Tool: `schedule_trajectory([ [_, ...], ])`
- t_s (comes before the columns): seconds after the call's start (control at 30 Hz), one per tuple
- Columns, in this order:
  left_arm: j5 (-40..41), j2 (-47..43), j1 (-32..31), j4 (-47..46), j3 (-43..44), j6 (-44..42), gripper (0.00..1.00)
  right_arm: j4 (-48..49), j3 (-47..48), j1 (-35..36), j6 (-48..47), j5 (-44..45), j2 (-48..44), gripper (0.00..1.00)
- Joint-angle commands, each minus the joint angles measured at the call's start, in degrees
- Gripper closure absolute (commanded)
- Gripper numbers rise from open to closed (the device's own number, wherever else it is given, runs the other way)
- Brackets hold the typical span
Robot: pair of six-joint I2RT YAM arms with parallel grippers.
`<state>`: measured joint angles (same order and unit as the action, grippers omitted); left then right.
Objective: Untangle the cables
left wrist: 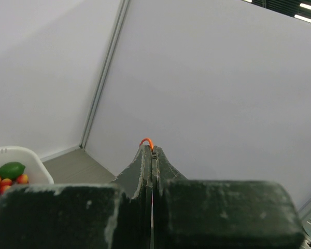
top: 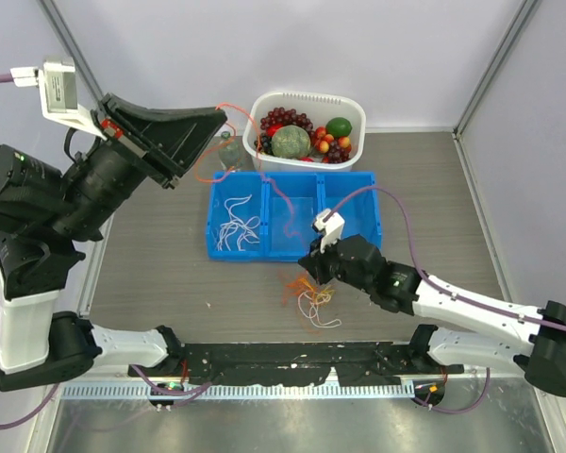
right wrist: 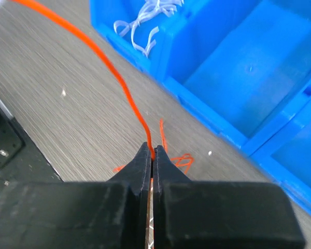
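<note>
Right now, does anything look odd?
One orange cable hangs in the air between the raised left gripper and the right gripper, both shut on it; a tangled heap lies outside the blue bin.

Bright, even light; soft foreground blur.

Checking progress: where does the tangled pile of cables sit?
Top view: the tangle lies on the table just before the blue tray, close by the right gripper.

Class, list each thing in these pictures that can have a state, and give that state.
left gripper: shut on orange cable, raised
right gripper: shut on orange cable, near table
orange cable: strung between both grippers
white cables: loose in left compartment of blue tray
cable pile: tangled on table
white basket: holds fruit
</note>
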<state>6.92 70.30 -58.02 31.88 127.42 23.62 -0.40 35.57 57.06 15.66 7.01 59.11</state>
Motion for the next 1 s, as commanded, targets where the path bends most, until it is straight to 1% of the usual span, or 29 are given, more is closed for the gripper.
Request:
schedule_trajectory([
  [0.0,2.2,-5.2,-0.2,-2.0,-8.3,0.1,1.00,-2.8,11.9,0.2,-0.2,1.3,-6.1,0.99],
  [0.03,3.5,-6.7,-0.2,-2.4,-11.9,0.1,1.00,-3.5,13.5,0.2,-0.2,-0.1,-7.9,0.99],
  [0.1,6.4,-9.3,-0.1,-3.6,-18.3,0.2,1.00,-5.8,19.5,0.2,0.6,-1.0,-9.4,0.99],
  [0.17,9.9,-11.6,-0.2,-4.6,-24.2,1.3,1.00,-10.6,25.7,0.2,0.9,-1.6,-9.0,0.99],
  [0.2,10.8,-12.6,-0.1,-5.2,-26.7,1.8,1.00,-13.1,26.9,0.2,0.9,-2.1,-8.8,0.99],
  [0.27,11.3,-14.2,-0.1,-5.9,-29.8,2.7,1.00,-13.4,26.5,0.2,1.4,-1.6,-9.0,0.99],
  [0.3,11.2,-14.5,-0.2,-5.9,-30.2,3.0,1.00,-12.6,22.7,0.2,2.0,0.0,-9.3,0.99],
  [0.33,11.1,-14.6,-0.2,-5.9,-30.2,3.2,1.00,-11.6,20.8,0.2,2.7,1.0,-9.3,0.99],
  [0.37,11.0,-14.6,-0.2,-5.7,-29.5,3.1,1.00,-11.5,17.3,0.2,3.8,1.9,-8.8,0.99],
  [0.4,11.0,-14.3,-0.1,-5.2,-28.6,3.2,1.00,-12.2,15.9,0.2,4.2,1.7,-7.8,0.99],
  [0.47,10.3,-13.7,-0.2,-4.0,-25.5,3.0,1.00,-12.7,12.0,0.3,5.6,-0.3,-7.2,0.99],
  [0.57,8.1,-11.9,-0.1,-3.0,-20.5,2.1,1.00,-8.5,5.5,0.2,6.8,-1.9,-9.2,0.99],
  [0.67,6.9,-9.2,-0.2,-2.6,-15.4,1.2,1.00,-4.3,0.8,0.2,6.5,1.5,-11.2,0.99],
  [0.73,6.4,-7.9,-0.1,-2.5,-12.6,0.9,1.00,-1.1,-2.1,0.2,6.5,1.3,-10.1,0.99],
  [0.87,4.9,-6.1,-0.2,-2.5,-8.8,0.8,1.00,0.1,-1.2,0.2,6.8,-0.5,-4.7,0.99],
  [0.93,4.5,-5.5,-0.2,-2.6,-7.5,1.0,1.00,1.8,-1.4,0.2,7.0,0.2,-3.4,0.96],
  [0.97,4.2,-5.4,-0.2,-2.7,-6.9,1.2,1.00,3.0,-1.7,0.2,7.2,0.9,-2.8,0.91],
])
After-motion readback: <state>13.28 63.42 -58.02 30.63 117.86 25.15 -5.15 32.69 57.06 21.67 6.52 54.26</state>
